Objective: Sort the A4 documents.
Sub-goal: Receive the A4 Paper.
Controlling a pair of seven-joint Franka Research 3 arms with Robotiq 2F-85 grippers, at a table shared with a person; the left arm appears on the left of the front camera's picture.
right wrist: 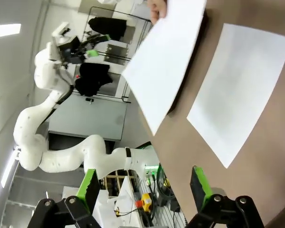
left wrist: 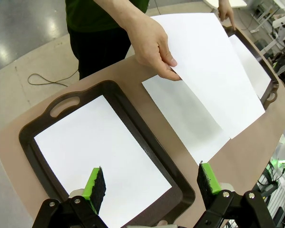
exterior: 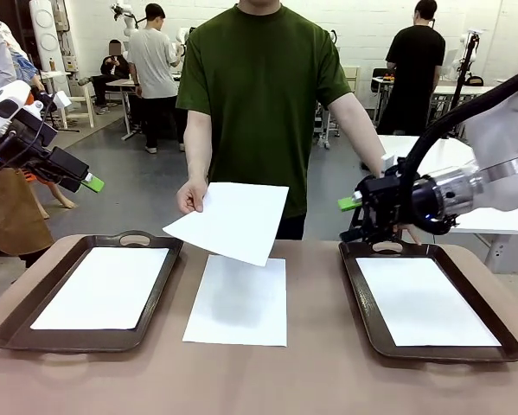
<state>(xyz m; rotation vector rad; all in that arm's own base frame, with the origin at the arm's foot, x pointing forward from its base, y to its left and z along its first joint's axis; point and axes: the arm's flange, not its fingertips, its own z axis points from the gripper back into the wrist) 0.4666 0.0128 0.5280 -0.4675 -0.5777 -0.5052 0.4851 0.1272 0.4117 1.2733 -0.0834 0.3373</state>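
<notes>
Person's hand (exterior: 190,197) pinches a thin white A4 paper sheet (exterior: 233,220) by its edge, tilted above the tan table (exterior: 259,380).
Left gripper (left wrist: 150,172) raised at left, jaws spread, empty; left dark brown handled tray (exterior: 68,339) holds a white sheet (exterior: 103,287); another sheet (exterior: 239,303) lies flat on the table between the trays; right brown tray (exterior: 449,352) holds a third sheet (exterior: 423,303); right gripper (right wrist: 144,174) raised near its far end, jaws spread, empty.

No text, label, brand or number can be read anywhere. The A4 documents (exterior: 236,302), both those lying flat ahead of the jaws and the one held up in the person's hand (exterior: 190,197), show plain white faces.
</notes>
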